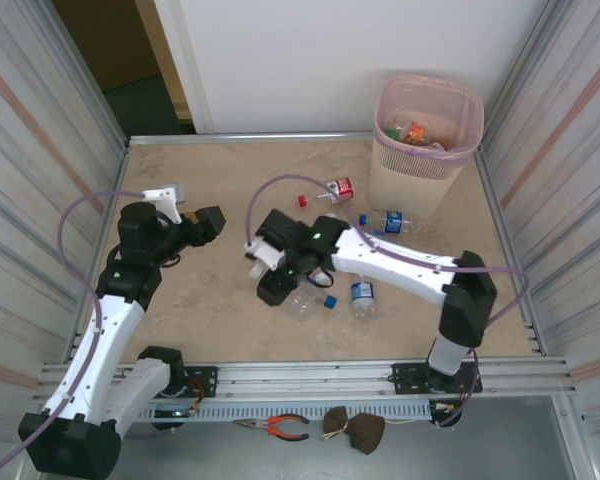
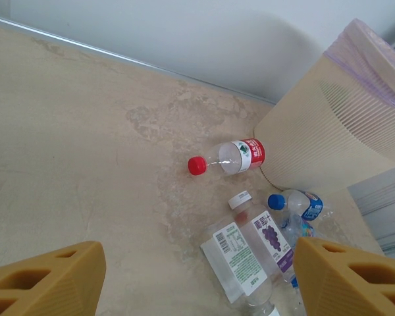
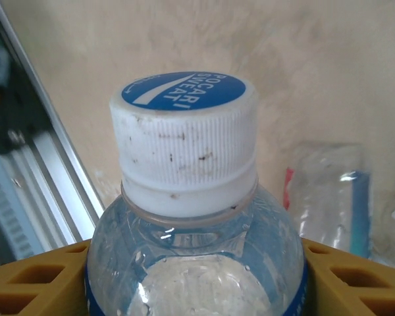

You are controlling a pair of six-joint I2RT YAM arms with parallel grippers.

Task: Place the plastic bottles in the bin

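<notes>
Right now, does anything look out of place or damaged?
Orange-handled pliers and a brown bundle lie below the front rail, off the table. The white cap on the bottle at the right gripper is smudged dark.

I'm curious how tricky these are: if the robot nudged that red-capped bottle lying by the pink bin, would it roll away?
The red-capped bottle lies on its round side on the smooth table, so a sideways nudge would probably roll it. It looks clear and empty, so likely very light, and its thin wall may dent if squeezed.
</notes>
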